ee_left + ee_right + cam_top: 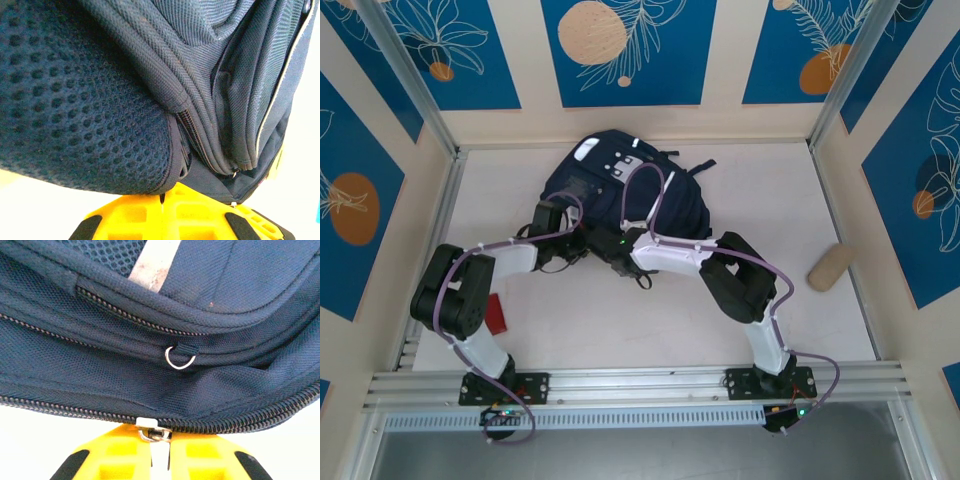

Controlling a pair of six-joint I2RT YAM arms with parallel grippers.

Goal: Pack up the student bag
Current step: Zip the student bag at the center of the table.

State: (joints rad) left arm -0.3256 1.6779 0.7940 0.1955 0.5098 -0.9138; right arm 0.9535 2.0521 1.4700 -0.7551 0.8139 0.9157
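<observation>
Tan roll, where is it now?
Top view: the tan roll lies on the table, far right, beside the right arm, well apart from the bag.

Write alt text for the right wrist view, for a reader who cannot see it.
The yellow right hand pinches a small zipper pull on a dark navy bag, seen up close. Above it, a metal ring hangs from a fabric loop, and a white stripe runs to the top edge.

The student bag (620,185) lies on the table (660,325), far centre. A cylinder (831,267) lies well apart to its right; a flat block (497,313) lies near left.
</observation>
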